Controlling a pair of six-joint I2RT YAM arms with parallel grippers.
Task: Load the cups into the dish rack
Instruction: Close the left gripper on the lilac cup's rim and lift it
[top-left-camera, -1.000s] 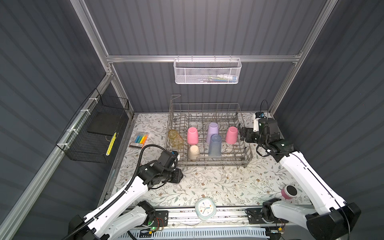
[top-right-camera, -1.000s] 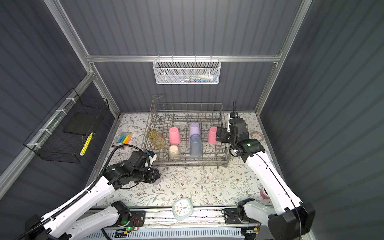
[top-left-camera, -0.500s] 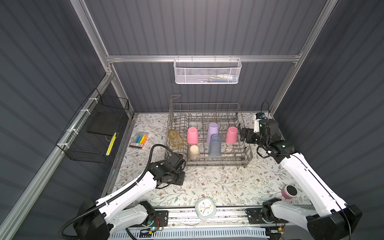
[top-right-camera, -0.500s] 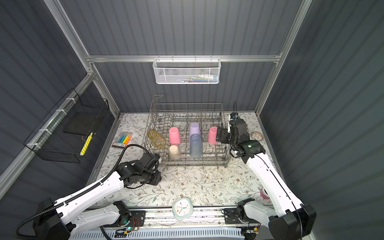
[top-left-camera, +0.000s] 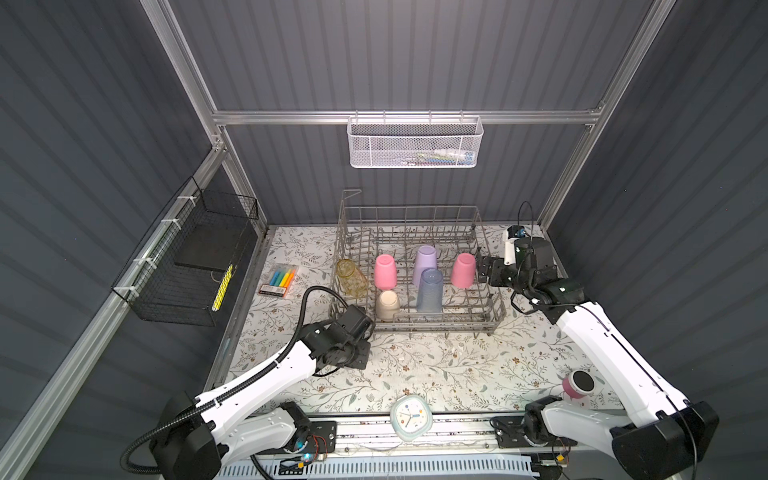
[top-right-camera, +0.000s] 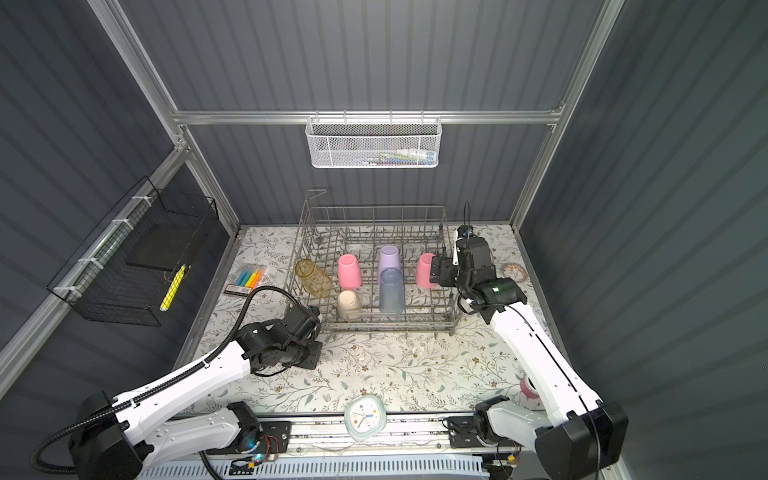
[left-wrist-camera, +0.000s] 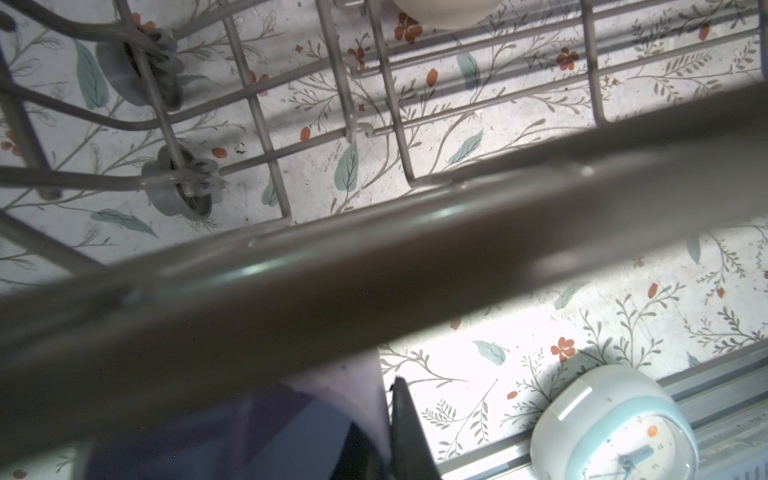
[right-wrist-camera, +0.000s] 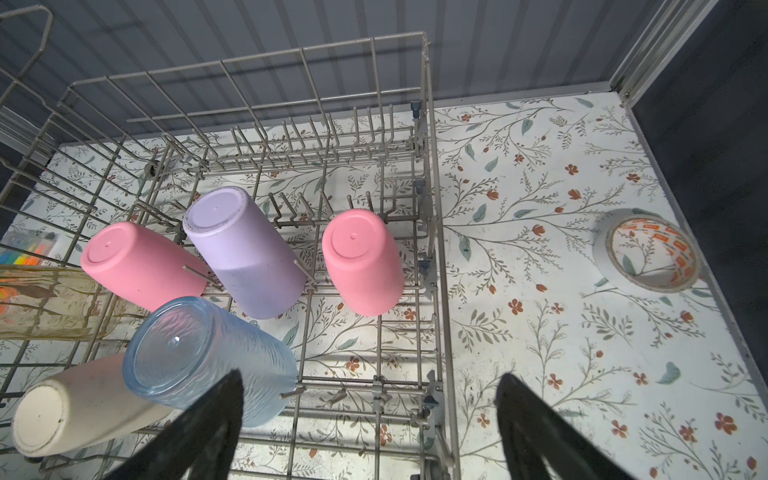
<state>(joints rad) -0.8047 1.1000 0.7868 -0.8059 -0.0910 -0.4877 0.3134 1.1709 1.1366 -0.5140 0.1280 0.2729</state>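
Observation:
The grey wire dish rack (top-left-camera: 494, 309) holds six upturned cups: a yellowish glass (top-left-camera: 351, 277), two pink (top-left-camera: 385, 271) (top-left-camera: 463, 270), a lilac (top-left-camera: 425, 264), a tall blue (top-left-camera: 430, 290) and a short beige (top-left-camera: 387, 304). My left gripper (top-left-camera: 359, 357) sits low at the rack's front left corner. In the left wrist view it (left-wrist-camera: 380, 419) is shut on the wall of another lilac cup (left-wrist-camera: 345, 386), which is hidden in both top views. My right gripper (top-left-camera: 484, 270) (right-wrist-camera: 370, 415) is open and empty over the rack's right wall (right-wrist-camera: 436, 232).
The rack's front rim bar (left-wrist-camera: 374, 266) crosses close in front of the left wrist camera. A small clock (top-left-camera: 411, 417) and a pink cylinder with a black end (top-left-camera: 577, 384) lie near the front edge. A marker pack (top-left-camera: 280, 280) lies left of the rack, a tape roll (right-wrist-camera: 646, 253) right of it.
My left gripper has shifted slightly forward and right by the rack's corner and its jaws have closed on the lilac cup. The right arm has barely moved.

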